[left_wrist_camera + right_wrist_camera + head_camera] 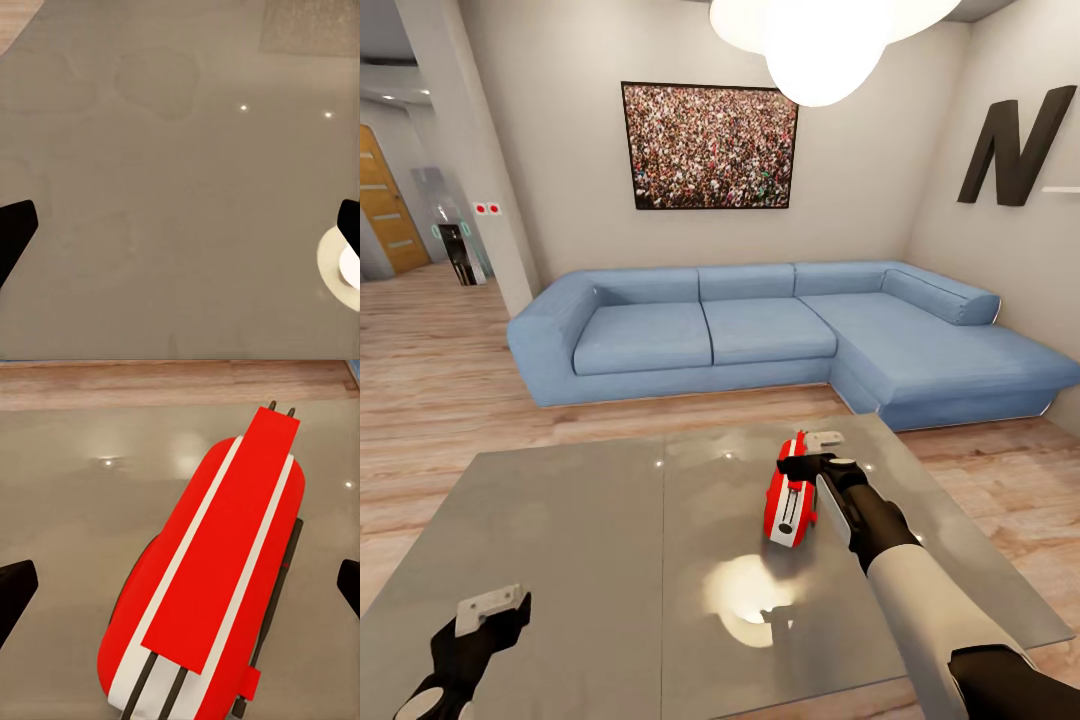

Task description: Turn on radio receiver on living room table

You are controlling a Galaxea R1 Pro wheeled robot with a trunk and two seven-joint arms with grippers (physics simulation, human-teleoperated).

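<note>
The red radio receiver [788, 505] with its white side band rests on the right panel of the glossy grey table [580, 520]. My right gripper [810, 452] hovers just above the radio's far end, open. In the right wrist view the radio [217, 577] lies below and between the two spread fingertips [15, 592], which touch nothing. The dial on its face shows at the near end. My left gripper [485, 605] hangs open over the table's near left part, and the left wrist view has bare table top [180, 187] between its fingertips [15, 229].
A blue L-shaped sofa [760, 330] runs along the far and right sides behind the table, with a strip of wood floor [450, 400] between. A crowd picture [710, 145] and a black "N" [1015, 140] hang on the walls. A bright pendant lamp [830, 40] hangs overhead.
</note>
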